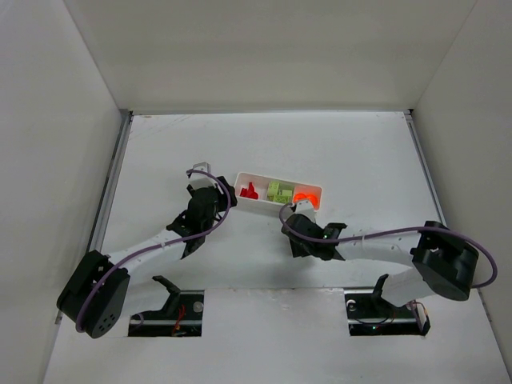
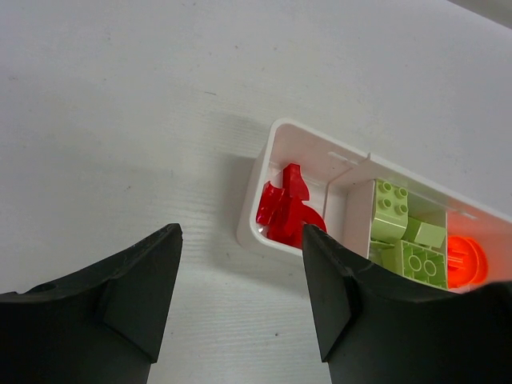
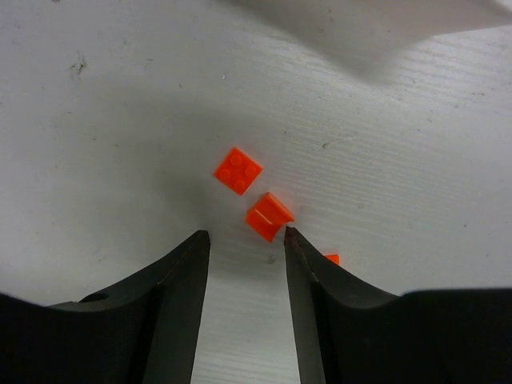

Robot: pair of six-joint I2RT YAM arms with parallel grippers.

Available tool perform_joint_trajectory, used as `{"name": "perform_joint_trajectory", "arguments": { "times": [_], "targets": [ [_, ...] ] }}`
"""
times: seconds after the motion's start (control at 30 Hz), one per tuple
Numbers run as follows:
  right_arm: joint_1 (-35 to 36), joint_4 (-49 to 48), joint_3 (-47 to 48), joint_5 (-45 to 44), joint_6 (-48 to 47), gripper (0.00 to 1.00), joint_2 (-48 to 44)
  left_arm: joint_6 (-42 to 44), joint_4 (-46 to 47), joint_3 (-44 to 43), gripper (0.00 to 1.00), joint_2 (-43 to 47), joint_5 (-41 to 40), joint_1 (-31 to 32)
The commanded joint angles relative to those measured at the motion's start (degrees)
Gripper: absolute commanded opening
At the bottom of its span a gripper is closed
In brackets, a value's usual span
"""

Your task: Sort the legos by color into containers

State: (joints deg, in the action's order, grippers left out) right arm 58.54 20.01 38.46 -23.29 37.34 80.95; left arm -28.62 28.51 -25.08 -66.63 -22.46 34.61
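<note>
The white tray (image 1: 254, 202) holds red legos (image 1: 249, 191) in its left container, lime green ones (image 1: 279, 190) in the middle and an orange piece (image 1: 304, 197) on the right. In the left wrist view my left gripper (image 2: 240, 234) is open and empty, just short of the tray's left end (image 2: 260, 188), where the red legos (image 2: 288, 212) lie. My right gripper (image 3: 246, 234) is open over the table. An orange sloped lego (image 3: 270, 216) lies just past its right fingertip, a flat orange square (image 3: 238, 170) lies beyond that, and a third orange bit (image 3: 332, 258) peeks out beside the right finger.
White walls enclose the table on three sides (image 1: 264, 56). Both arm bases (image 1: 96, 300) (image 1: 444, 264) stand at the near edge. In the right wrist view the tray's blurred white wall (image 3: 384, 32) crosses the top.
</note>
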Motion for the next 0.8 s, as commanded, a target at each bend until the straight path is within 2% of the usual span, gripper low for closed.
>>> {"name": "perform_joint_trajectory", "arguments": {
  "times": [0.0, 0.17, 0.5, 0.63, 0.77],
  "targets": [
    [-0.6, -1.2, 2.4, -1.8, -1.0, 0.48, 1.7, -0.5, 2.7, 0.6, 0.59, 1.6, 0.5, -0.3],
    [-1.3, -1.9, 2.3, -2.7, -0.8, 0.46, 2.7, -0.5, 3.0, 0.9, 0.59, 1.3, 0.5, -0.7],
    [-2.3, -2.3, 1.4, -3.6, 0.3, 0.30, 2.2, -0.5, 3.0, 0.8, 0.59, 1.6, 0.7, -0.4],
    [-2.1, -0.8, 1.5, -4.4, 0.9, 0.25, -0.5, -0.7, 2.9, 1.0, 0.59, 1.5, 0.7, -0.9],
    [-1.9, 2.7, 2.1, -5.8, 1.3, 0.25, -5.2, -0.6, 3.0, 0.9, 0.59, 1.8, 0.7, -0.2]
  ]
}}
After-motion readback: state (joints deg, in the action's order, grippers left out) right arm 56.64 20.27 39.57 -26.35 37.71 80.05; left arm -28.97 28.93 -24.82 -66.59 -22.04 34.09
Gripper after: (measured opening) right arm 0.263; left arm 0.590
